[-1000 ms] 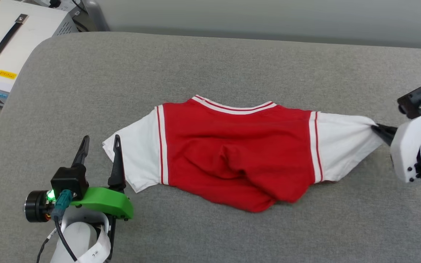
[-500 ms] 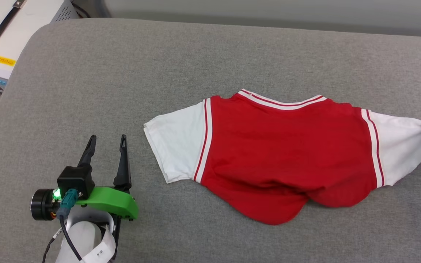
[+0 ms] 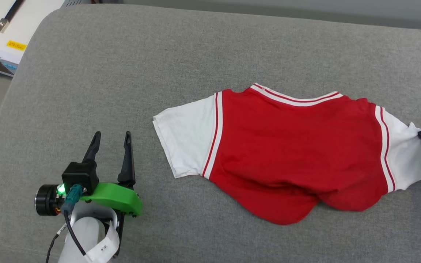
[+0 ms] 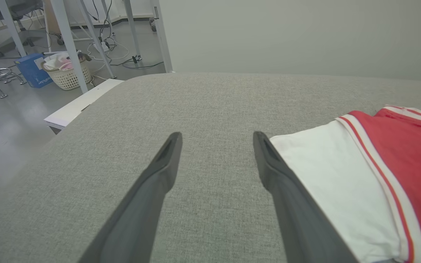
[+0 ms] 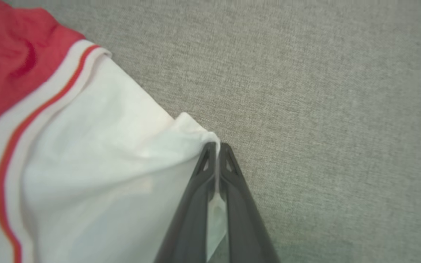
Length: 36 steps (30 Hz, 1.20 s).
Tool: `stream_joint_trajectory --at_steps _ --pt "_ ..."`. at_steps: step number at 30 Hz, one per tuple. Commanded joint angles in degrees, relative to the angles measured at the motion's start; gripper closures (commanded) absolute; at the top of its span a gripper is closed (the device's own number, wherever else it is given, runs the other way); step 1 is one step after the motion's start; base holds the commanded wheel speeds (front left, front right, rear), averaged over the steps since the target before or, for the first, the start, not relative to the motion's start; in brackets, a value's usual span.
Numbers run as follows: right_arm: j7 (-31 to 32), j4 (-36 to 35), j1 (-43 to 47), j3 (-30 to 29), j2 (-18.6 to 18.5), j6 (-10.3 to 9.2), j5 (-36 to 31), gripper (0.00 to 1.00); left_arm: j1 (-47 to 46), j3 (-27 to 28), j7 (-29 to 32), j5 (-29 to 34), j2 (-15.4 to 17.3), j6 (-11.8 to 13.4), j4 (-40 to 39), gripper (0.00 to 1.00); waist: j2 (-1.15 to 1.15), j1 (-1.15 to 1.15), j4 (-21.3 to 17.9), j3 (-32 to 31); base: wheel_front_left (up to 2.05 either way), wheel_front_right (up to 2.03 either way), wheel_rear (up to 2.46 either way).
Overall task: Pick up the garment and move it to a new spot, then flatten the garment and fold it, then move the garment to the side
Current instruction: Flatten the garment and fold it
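The garment (image 3: 291, 153), a red jersey T-shirt with white sleeves and a striped collar, lies rumpled on the grey cushioned surface (image 3: 122, 73), collar toward the far side. My right gripper (image 5: 217, 148) is shut on the edge of its right white sleeve (image 3: 404, 157), at the head view's right edge (image 3: 420, 135). My left gripper (image 3: 112, 140) stands open over bare cushion, a short way left of the other white sleeve (image 3: 185, 138). In the left wrist view that sleeve (image 4: 327, 175) lies just beside the right finger (image 4: 269, 164). The lower hem is bunched under.
A white equipment case (image 3: 2, 29) with a black handle sits off the cushion's far left corner. The left wrist view shows the floor beyond, with table legs, a wicker basket (image 4: 68, 73) and a blue box (image 4: 31, 71).
The head view has shifted. The garment now lies farther from my left gripper, drawn toward my right gripper, which keeps hold of the sleeve. The left gripper stays open.
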Motion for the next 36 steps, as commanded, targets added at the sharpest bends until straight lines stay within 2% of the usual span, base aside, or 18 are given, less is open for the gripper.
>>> stream_joint_trajectory --at_steps 1,7,10,15,19,23,28,31,36 --pt "-1.9 0.6 0.7 0.7 0.7 -0.05 0.2 0.00 -0.6 0.5 -0.3 0.4 -0.2 -0.4 0.2 0.00 0.00 0.00 -0.1 -0.8 0.00 0.00 0.00" --pt "-12.2 -2.8 2.0 -0.1 -1.7 -0.05 1.7 0.00 1.1 1.8 -0.3 0.7 -0.4 -0.3 -0.4 0.00 0.00 0.00 -1.2 -3.0 0.00 0.00 0.00" --pt "-16.0 -6.6 2.3 -1.0 -4.2 -0.05 2.6 0.00 1.9 2.3 -0.3 1.0 -0.5 -0.3 -1.2 0.00 0.00 0.00 -1.9 -3.7 0.00 0.00 0.00" --pt "-17.2 -13.0 0.9 -2.9 -8.8 -0.05 3.0 0.00 2.2 2.6 -0.3 1.4 -0.6 -0.6 -2.3 0.00 0.00 0.00 -2.7 -3.9 0.00 0.00 0.00" --pt "-11.2 -18.4 0.4 -3.7 -11.8 -0.05 4.7 0.00 2.2 2.6 -0.3 1.7 -0.8 -0.8 -3.0 0.00 0.00 0.00 -2.8 -3.5 0.00 0.00 0.00" --pt "2.0 -22.2 0.8 -3.1 -14.7 -0.05 7.8 0.00 2.0 2.5 -0.3 1.9 -1.0 -1.1 -3.7 0.00 0.00 0.00 -2.6 -2.6 0.00 0.00 0.00" --pt "16.0 -24.1 1.2 -3.8 -15.8 -0.05 10.7 0.00 1.4 2.6 -0.3 2.1 -1.2 -1.3 -4.3 0.00 0.00 0.00 -2.0 -1.0 0.00 0.00 0.00" --pt "20.3 -23.3 1.4 -4.5 -14.8 -0.05 10.0 0.00 0.7 2.4 -0.3 2.1 -1.4 -1.5 -4.4 0.00 0.00 0.00 -1.4 0.1 0.00 0.00 0.00" --pt "22.4 -19.2 1.1 -6.6 -11.0 -0.05 8.4 0.00 -0.3 2.0 -0.3 2.1 -1.7 -1.6 -4.7 0.00 0.00 0.00 -0.3 2.0 0.00 0.00 0.00"
